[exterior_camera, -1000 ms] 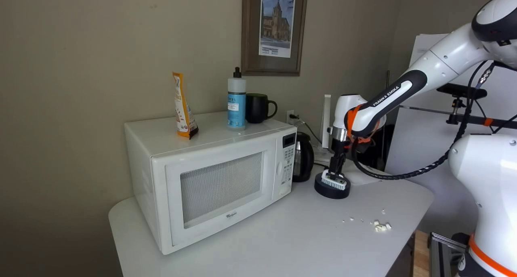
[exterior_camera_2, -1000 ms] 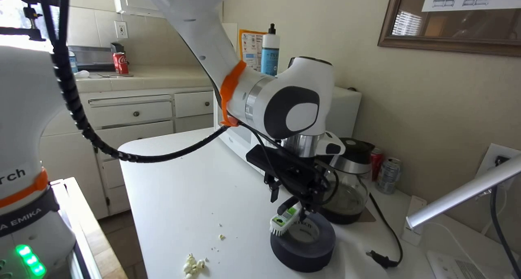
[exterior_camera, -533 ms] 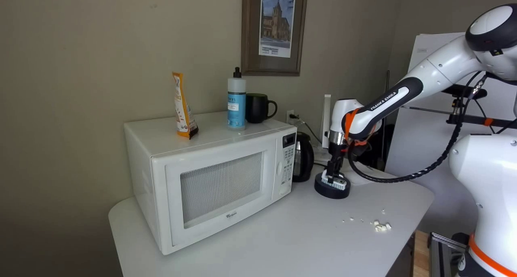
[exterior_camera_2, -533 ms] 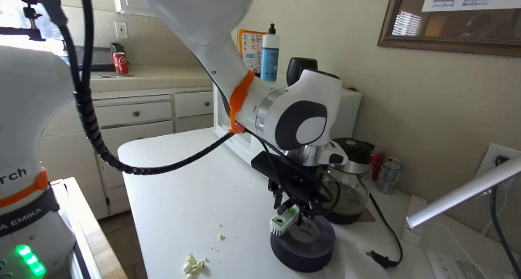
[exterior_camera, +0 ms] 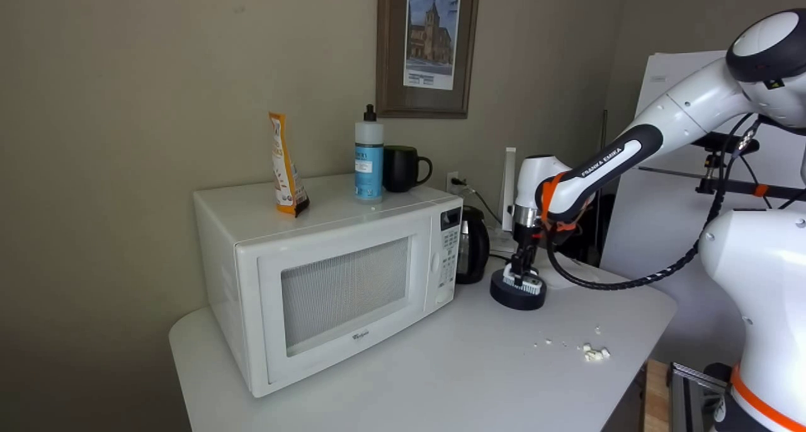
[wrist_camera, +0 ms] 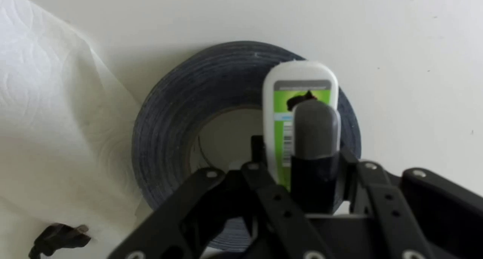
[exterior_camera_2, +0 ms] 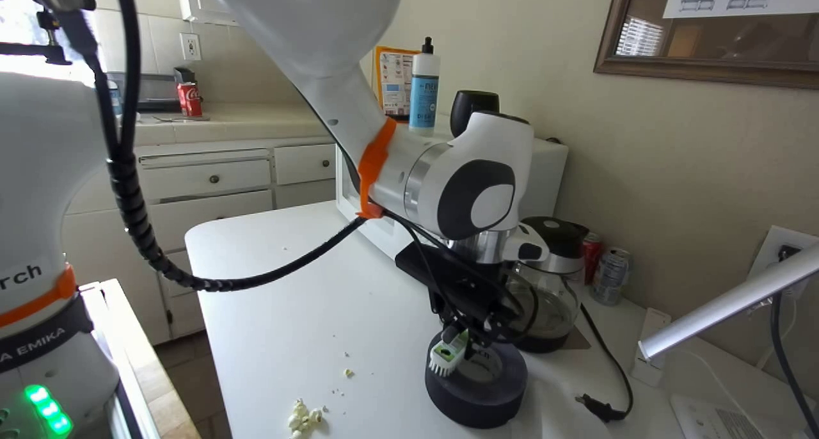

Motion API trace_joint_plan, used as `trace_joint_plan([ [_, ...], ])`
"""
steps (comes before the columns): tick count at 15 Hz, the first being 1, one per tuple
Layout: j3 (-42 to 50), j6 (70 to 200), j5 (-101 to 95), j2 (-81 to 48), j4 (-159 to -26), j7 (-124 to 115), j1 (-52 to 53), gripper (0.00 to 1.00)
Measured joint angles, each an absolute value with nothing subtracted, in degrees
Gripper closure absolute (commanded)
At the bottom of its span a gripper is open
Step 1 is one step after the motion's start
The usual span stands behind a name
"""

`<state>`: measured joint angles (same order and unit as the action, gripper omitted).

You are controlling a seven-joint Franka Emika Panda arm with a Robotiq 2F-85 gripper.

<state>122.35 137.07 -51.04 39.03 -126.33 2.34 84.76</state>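
Your fingers (wrist_camera: 259,149) stand to either side of the white brush (wrist_camera: 281,117), close against it, though from these views you cannot tell whether they pinch it. Bristles down, the brush sits on a roll of dark tape (wrist_camera: 162,138), overlapping part of its ring. That roll lies flat on your counter (exterior_camera_2: 275,324), next to a white paper sheet (wrist_camera: 64,100) and near a glass coffee pot (exterior_camera_2: 555,308). You have popcorn pieces (exterior_camera_2: 302,418) on the counter too, plus a microwave (exterior_camera: 346,303) carrying an orange-edged bag (exterior_camera: 286,177), a blue-labelled bottle (exterior_camera: 369,167) and a black mug (exterior_camera: 400,170).
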Motion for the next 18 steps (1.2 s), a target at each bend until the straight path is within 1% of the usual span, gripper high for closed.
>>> trace_joint_plan([
  [3,121.45,137.12,-53.65,38.96,-126.79,1.1,83.81,0.82],
  [6,117.87,137.12,-54.64,38.53,-129.29,1.86,79.67,0.82],
  [11,111.65,137.71,-54.64,36.93,-135.81,4.65,66.82,0.82],
  [15,108.26,140.44,-54.52,35.52,-139.7,4.58,54.24,0.82],
  [18,106.71,140.43,-54.4,34.09,-142.26,4.58,47.88,0.82],
])
